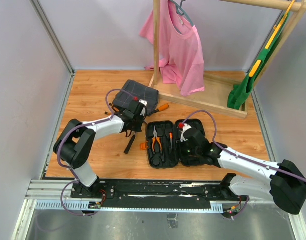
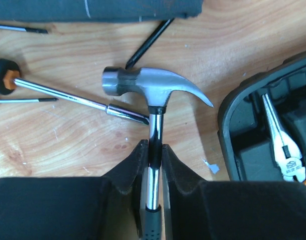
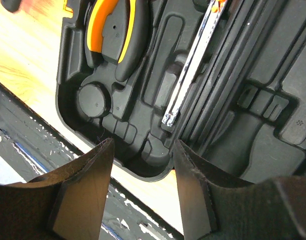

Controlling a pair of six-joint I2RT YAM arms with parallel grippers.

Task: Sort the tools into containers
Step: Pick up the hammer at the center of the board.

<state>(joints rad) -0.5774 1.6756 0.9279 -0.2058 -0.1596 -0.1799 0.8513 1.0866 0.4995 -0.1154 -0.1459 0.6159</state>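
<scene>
Left gripper [image 2: 153,148] pinching hammer [image 2: 148,85] shaft, on or just off the wood table [image 1: 93,95], hard to tell, left of open case [image 2: 228,125]. Screwdrivers [image 2: 78,100] crowd its head, grey cloth [image 1: 135,96] beyond. Right gripper [image 3: 143,144] fingers spread over case; pliers [image 3: 115,30] inside. Pink shirt [image 1: 183,50] behind.

1 hammer [image 2: 143,82], 1 pliers [image 1: 156,140], 1 case [image 1: 165,165], 4 screwdrivers [image 2: 68,96].

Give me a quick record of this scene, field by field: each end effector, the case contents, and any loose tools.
left end effector: shut on hammer shaft
right end effector: open, over tool case
case state: open
in case: pliers, utility knife
outside case: loose screwdrivers
</scene>
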